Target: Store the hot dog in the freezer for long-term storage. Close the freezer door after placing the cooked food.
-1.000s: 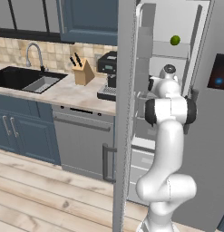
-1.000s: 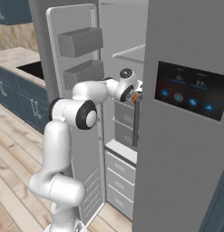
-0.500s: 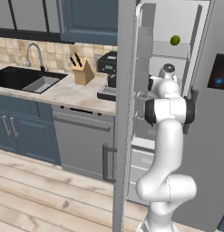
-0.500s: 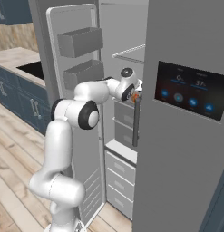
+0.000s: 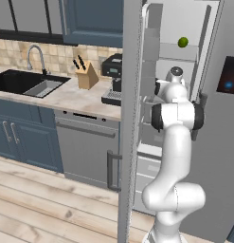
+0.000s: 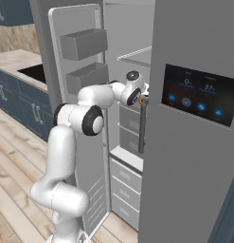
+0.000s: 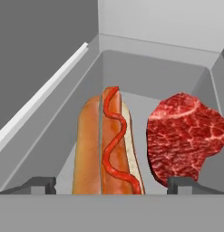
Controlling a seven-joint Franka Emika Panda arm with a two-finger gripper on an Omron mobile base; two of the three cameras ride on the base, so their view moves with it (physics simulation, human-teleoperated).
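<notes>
Hot dog (image 7: 109,145) lies in grey freezer (image 7: 154,68) bin beside raw meat (image 7: 183,136).

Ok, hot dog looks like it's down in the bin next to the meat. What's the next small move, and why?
Probably draw the gripper straight back out of the freezer. The hot dog lies in the grey bin beside the red meat, and the fingertips stand wide on either side without touching it. The freezer door is open and needs closing.

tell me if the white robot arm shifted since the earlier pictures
No. In the right base view the white robot arm reaches to the same spot, its wrist beside the grey door with the dark display panel, as before.
</notes>
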